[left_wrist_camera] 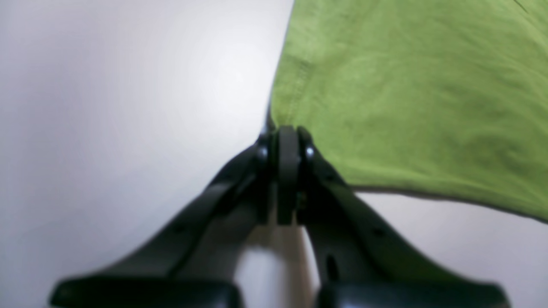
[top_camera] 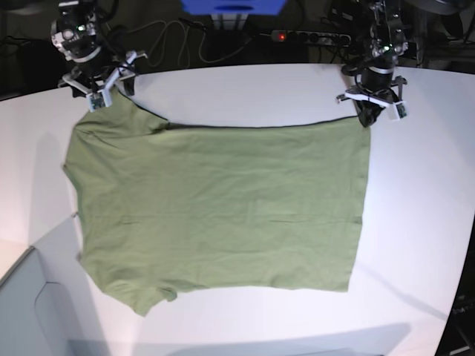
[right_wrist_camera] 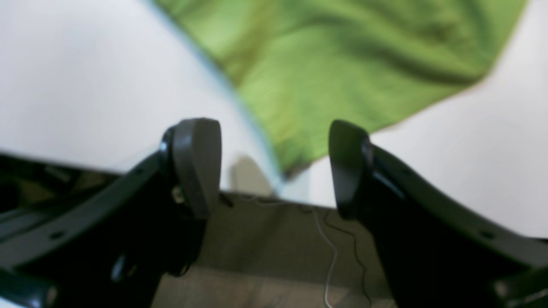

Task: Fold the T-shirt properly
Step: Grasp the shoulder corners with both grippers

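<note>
Bare table around T-shirt; power strip behind.

T-shirt: plain olive-green, short-sleeved, spread flat and lightly wrinkled across the white counter, sleeves at the left, straight hem edge at the right.

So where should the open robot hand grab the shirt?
Probably the sleeve corner of the shirt nearest the right gripper, coming from the table edge. That corner pokes out between the open jaws, and the left gripper already pinches the matching hem corner.
</note>
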